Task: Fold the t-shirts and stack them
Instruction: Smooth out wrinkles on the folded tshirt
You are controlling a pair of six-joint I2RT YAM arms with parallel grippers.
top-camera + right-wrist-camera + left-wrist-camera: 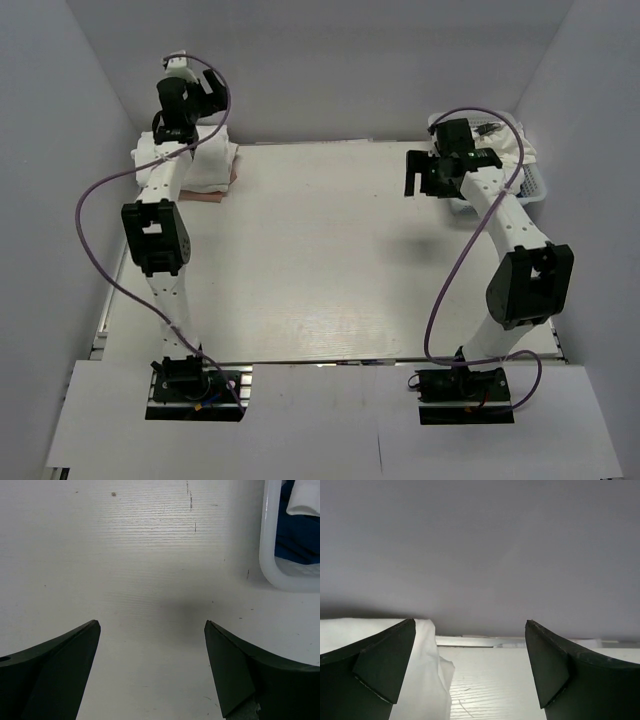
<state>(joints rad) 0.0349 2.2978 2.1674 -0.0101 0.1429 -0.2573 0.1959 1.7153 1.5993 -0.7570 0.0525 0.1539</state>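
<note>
Left tool (470, 625) spread, empty, lifted over folded stack (205, 165) in far-left corner, clear of cloth. Right tool (152, 625) spread above tabletop (330, 260) beside basket (535, 190) — probably lining up for next shirt (500, 135) inside.

White wood-grain table (330, 270), pale grey back wall (330, 70), matching left wall (45, 200) and right wall (600, 120), white panel (330, 425) along near edge, soft even light

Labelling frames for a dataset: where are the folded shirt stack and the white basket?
folded shirt stack (215, 165): top external view, on the white top fold.
white basket (267, 530): right wrist view, on its rim.
</note>
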